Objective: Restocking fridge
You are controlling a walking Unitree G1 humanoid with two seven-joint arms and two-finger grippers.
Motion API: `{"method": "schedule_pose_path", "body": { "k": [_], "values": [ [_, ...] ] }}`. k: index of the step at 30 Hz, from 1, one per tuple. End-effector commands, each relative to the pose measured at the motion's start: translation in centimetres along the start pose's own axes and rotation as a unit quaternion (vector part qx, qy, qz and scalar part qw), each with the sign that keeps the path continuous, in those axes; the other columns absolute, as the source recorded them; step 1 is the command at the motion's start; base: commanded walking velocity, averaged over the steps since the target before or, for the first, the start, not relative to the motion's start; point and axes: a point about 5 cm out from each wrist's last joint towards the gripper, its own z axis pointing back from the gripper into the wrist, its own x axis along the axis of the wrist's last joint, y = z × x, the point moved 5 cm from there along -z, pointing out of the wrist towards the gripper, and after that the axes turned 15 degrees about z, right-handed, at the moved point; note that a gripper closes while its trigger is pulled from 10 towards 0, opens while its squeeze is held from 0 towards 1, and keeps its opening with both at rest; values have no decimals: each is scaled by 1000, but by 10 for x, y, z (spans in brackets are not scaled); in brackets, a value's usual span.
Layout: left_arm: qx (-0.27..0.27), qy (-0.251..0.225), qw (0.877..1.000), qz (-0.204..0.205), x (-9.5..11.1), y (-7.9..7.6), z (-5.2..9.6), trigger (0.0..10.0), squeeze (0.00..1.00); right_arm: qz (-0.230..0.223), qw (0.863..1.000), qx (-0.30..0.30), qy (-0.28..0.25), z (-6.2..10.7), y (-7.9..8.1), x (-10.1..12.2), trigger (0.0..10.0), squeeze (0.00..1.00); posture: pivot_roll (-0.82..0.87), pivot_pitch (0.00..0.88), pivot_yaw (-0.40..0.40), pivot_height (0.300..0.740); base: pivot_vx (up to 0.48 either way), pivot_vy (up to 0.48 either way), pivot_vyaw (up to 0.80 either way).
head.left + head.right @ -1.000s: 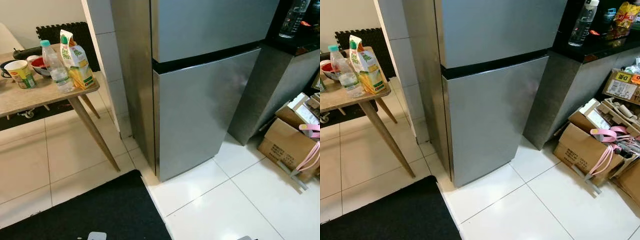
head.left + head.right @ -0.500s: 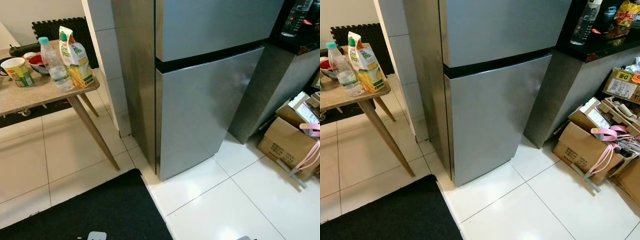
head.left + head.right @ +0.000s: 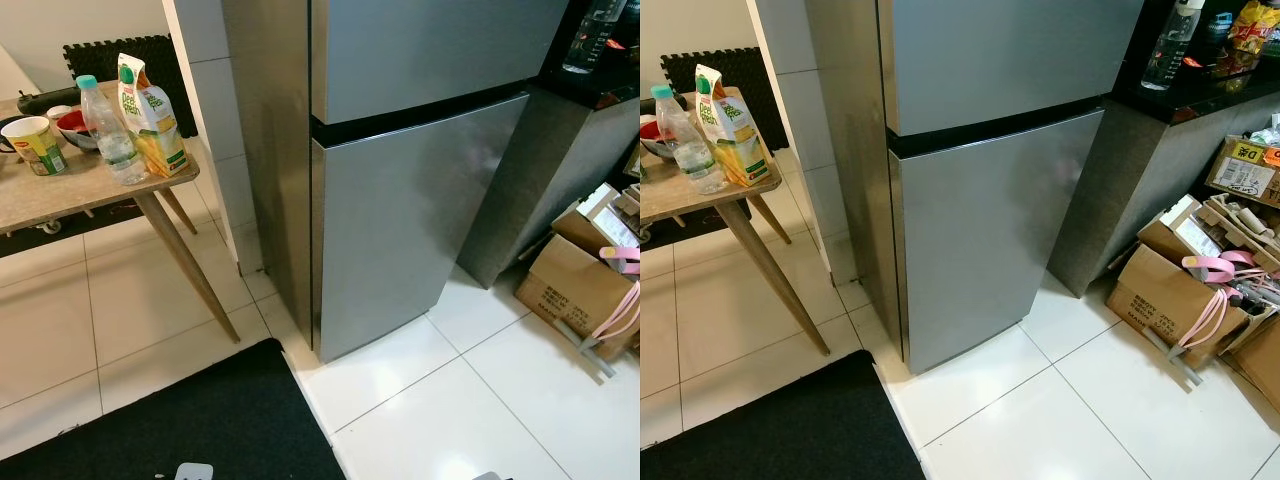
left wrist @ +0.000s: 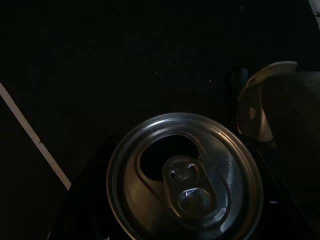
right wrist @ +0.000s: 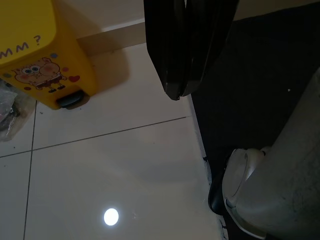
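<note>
We face the steel fridge (image 3: 400,190), doors closed | juice carton (image 3: 150,118), water bottle (image 3: 108,130) on table (image 3: 60,192) leftward | cardboard boxes (image 3: 1170,285) rightward | left pincer (image 4: 185,220) grips opened can (image 4: 185,175) | right pincer (image 5: 182,75) closed, empty

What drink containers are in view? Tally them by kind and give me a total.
Plastic bottles: 2 (table bottle, counter bottle)
Juice carton: 1
Drink can: 1
Total: 4
</note>
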Motion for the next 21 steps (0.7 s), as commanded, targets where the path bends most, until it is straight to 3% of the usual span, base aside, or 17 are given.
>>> {"method": "schedule_pose_path", "body": {
  "k": [1, 6, 21],
  "values": [
    [7, 3, 1000, 6, -3, 3, 1, 10000, 0, 4, 1000, 4, 3, 0, 2, -2, 10000, 0, -70, 18, -20, 740, 0, 0, 0],
    [3, 5, 1000, 5, -4, 3, 1, 10000, 0, 4, 1000, 5, 2, 0, 2, -2, 10000, 0, -70, 18, -20, 740, 0, 0, 0],
    [2, 4, 1000, 0, -3, 3, 1, 10000, 0, 3, 1000, 7, 1, 0, 3, 0, 10000, 0, -71, 18, -17, 740, 326, 0, 0]
  ]
}}
